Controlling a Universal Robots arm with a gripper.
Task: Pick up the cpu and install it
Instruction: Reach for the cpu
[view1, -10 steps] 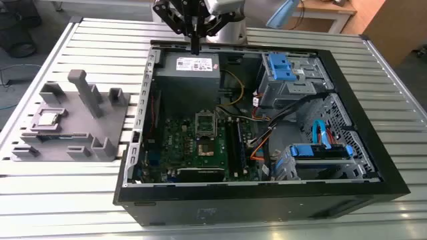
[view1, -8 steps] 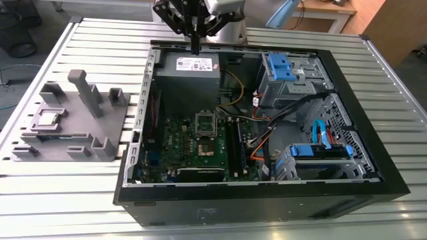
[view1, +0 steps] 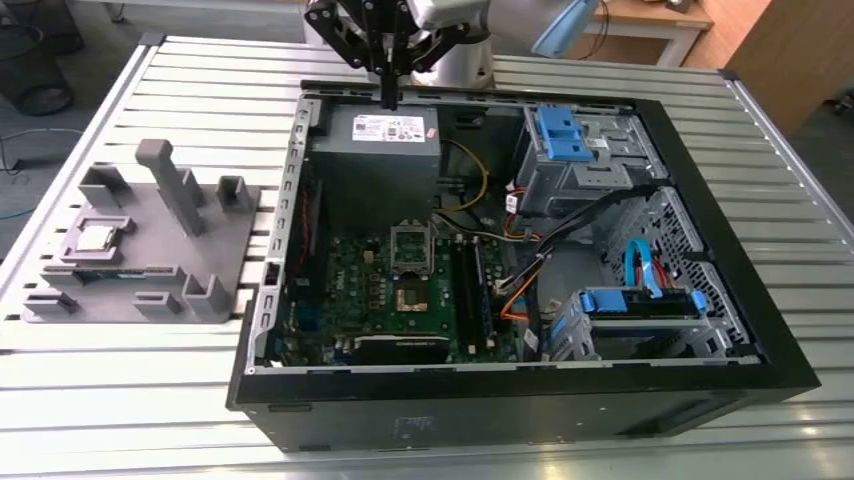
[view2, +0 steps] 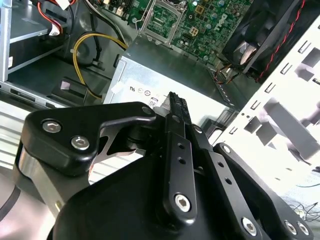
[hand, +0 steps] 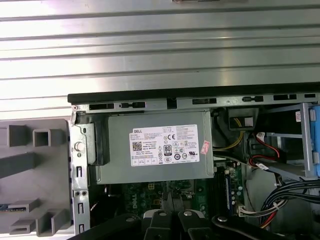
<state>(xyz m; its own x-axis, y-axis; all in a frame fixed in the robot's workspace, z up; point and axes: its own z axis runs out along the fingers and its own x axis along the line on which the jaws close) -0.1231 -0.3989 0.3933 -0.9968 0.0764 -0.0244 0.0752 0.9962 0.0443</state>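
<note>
The cpu (view1: 96, 238), a small pale silvery square, lies on the grey plastic holder (view1: 200, 260) on the table at the exterior view's left. My gripper (view1: 390, 98) hangs over the far edge of the open computer case (view1: 534, 395), above the grey power supply (view1: 378, 135), well away from the cpu. Its black fingers (view2: 176, 107) are pressed together, shut, with nothing between them. The green board (view1: 354, 275) lies in the case with its dark socket (view1: 416, 295) beside a raised metal frame (view1: 411, 243). The socket (view2: 160, 20) is also seen in the second wrist view.
Blue drive brackets (view1: 561, 135) and bundled cables (view1: 534, 250) fill the case at the exterior view's right. A long memory stick (view1: 114, 270) sits in the holder. The holder's upright posts (view1: 167, 180) stand near the cpu. The ribbed metal table (view1: 134, 400) extends around the case.
</note>
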